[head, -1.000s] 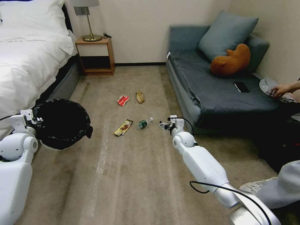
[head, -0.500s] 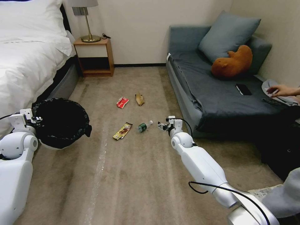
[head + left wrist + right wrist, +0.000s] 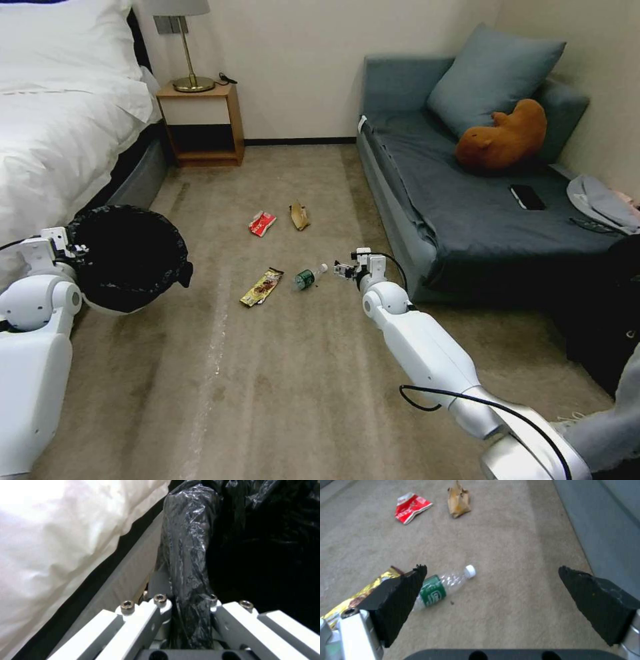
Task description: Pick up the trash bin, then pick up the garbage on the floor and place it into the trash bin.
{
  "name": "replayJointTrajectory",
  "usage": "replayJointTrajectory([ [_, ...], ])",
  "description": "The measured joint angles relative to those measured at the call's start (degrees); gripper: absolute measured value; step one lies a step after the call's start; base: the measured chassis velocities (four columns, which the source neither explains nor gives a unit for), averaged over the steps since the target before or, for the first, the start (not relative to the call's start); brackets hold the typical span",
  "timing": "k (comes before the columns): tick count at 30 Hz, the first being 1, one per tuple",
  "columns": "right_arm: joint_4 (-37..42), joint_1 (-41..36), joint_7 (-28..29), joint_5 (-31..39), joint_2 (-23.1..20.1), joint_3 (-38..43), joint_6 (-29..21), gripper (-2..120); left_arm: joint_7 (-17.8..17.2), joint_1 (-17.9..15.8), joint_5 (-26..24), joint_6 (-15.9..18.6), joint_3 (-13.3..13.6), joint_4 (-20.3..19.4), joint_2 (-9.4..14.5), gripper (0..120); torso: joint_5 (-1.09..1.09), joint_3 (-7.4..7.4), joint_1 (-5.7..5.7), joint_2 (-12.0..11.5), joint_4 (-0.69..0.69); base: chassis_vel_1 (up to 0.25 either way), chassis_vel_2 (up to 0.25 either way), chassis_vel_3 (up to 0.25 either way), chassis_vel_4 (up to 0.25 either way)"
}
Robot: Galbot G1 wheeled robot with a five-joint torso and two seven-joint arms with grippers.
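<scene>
Left hand (image 3: 186,620): clamped on the rim of the trash bin (image 3: 130,257), its fingers (image 3: 146,620) pinching the black bag liner (image 3: 186,555) folded over the edge; in the head view it sits at 9 o'clock, beside the bed (image 3: 60,133).
Trash bin: held off the carpet (image 3: 300,373) at the left arm's end, mouth facing up, white body showing under the draped liner.
Right hand (image 3: 493,592): wide open, black pads (image 3: 396,597) spread well apart, low over the carpet near the sofa (image 3: 453,200) front, pointing toward 12 o'clock.
Bottle (image 3: 443,587): clear, green label, white cap, lying on its side just beside the right hand's left pad; at the head view's centre (image 3: 308,276).
Gold-brown wrapper (image 3: 261,287): flat on the carpet at the bottle's 9 o'clock, close by.
Red-and-white packet (image 3: 262,223): crumpled, at 11 o'clock from the bottle, well apart.
Tan paper wrapper (image 3: 299,215): just beside the packet at its 3 o'clock.
Black phone (image 3: 527,197): on the sofa seat, near a brown plush toy (image 3: 503,137).
</scene>
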Motion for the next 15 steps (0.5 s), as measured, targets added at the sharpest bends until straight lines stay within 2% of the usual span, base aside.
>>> replayJointTrajectory([
  [15,1.7,-1.8,0.3,-0.9,-1.2,1.6,-0.4,100,0.9,1.1,0.4,-0.5,0.2,-0.4,-0.5,3,0.0,0.0,0.0,0.0,-0.01,-0.063,0.063,0.067,-0.058],
])
